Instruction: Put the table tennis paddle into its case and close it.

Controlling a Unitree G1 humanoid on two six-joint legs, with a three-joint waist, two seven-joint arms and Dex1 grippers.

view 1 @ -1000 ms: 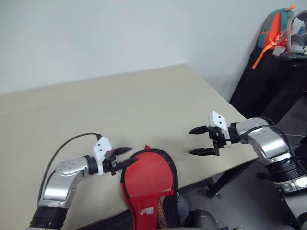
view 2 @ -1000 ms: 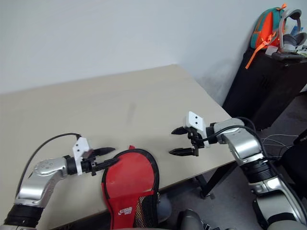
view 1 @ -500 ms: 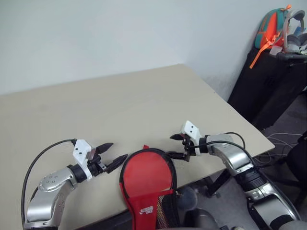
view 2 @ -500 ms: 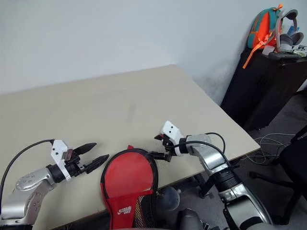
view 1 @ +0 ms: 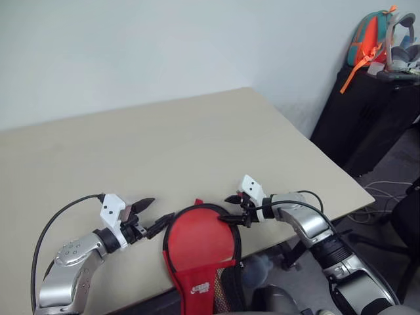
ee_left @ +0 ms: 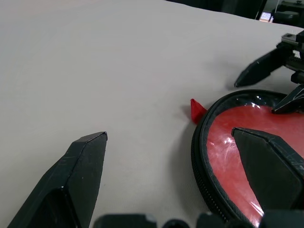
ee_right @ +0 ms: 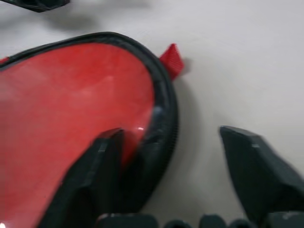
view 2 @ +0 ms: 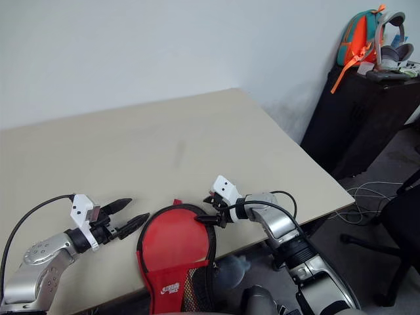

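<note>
Now we see the case (view 1: 202,246) at lower centre on the table (view 1: 164,144); right gripper (view 1: 231,209) straddles its rim, fingers apart; left gripper (view 1: 154,217) gapes beside; backpack (view 1: 374,36) upper right.

The left arm lies low and reaches forward, bent at the elbow. The left gripper (view 1: 153,216) points toward the right, and its two black fingers stand wide apart, holding nothing. The right arm comes in from the right side with the elbow bent. The right gripper (view 1: 230,209) points to the left. Its fingers (ee_right: 249,164) are spread apart, not pressed together.
</note>
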